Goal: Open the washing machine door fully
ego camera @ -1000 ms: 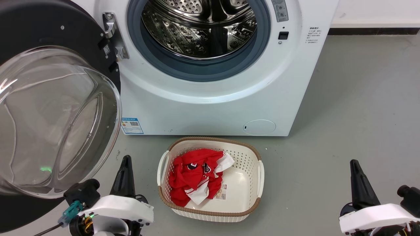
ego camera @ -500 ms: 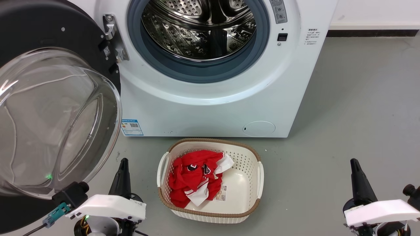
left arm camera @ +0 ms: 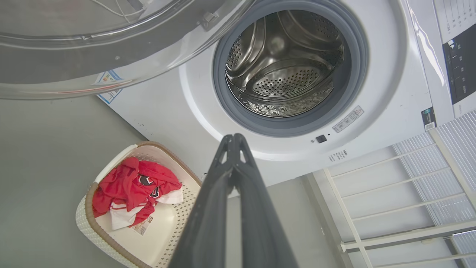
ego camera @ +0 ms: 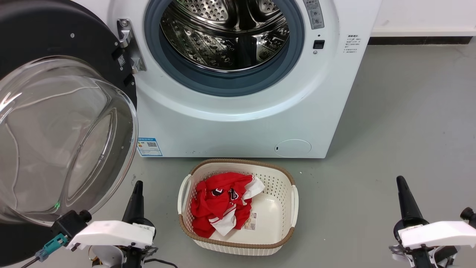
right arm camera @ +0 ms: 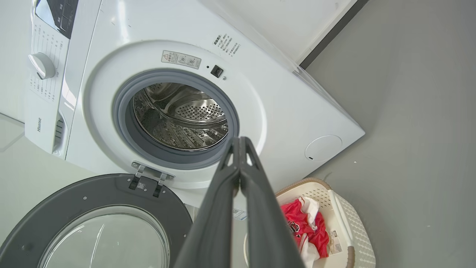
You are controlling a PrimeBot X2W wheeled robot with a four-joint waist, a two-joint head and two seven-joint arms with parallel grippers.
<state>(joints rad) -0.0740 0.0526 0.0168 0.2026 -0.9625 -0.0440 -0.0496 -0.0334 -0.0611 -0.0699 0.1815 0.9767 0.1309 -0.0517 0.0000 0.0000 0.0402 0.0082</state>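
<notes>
1. Head view: the door (ego camera: 63, 137) hangs on its hinge (ego camera: 128, 44) at the left edge of the washing machine (ego camera: 238, 123), standing wide open with the drum (ego camera: 227, 33) uncovered. The job looks essentially done.
2. The left gripper (ego camera: 137, 186) and the right gripper (ego camera: 401, 182) are each clenched on nothing, well above the floor (ego camera: 409, 123).
3. The left gripper sits near the door's lower rim, so lifting that arm carelessly could strike the glass or push the door back towards closing.
4. Rolling forward could shove the basket (ego camera: 293, 208) against the machine's front.

White wrist shells (ego camera: 111, 231), tapered black fingers (ego camera: 135, 204), teal plug (ego camera: 50, 247).
</notes>
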